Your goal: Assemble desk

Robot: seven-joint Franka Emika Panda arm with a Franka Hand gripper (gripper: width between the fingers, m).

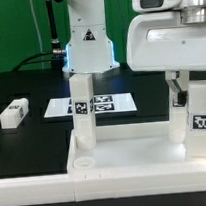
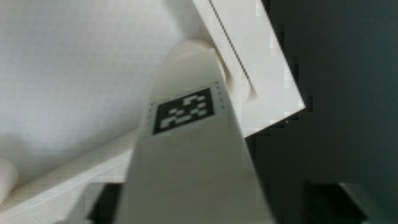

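The end effector (image 2: 214, 203) is reaching down over the tagged leg (image 2: 183, 150), with its two dark fingers (image 2: 331, 203) standing apart on either side. The leg is running up between them. A dark gap is showing between the leg and one finger, while the other finger is sitting right against the leg's edge, so the jaws are not clamping it. A black-and-white tag is facing the wrist camera partway along this leg.

In the exterior view this leg is standing upright on the desk top (image 1: 127, 174) at the exterior view's right, directly under the end effector. A second leg (image 1: 83, 118) is standing upright on the desk top towards the exterior view's left, well apart from the first. The desk top is lying across the foreground, its raised rim showing.

A loose leg (image 1: 14, 113) is lying on the black worktop (image 1: 38, 136) at the exterior view's left. The marker board (image 1: 91, 105) is lying flat behind the desk top, in front of the arm's base (image 1: 86, 37). A green wall (image 1: 10, 28) is filling the background.
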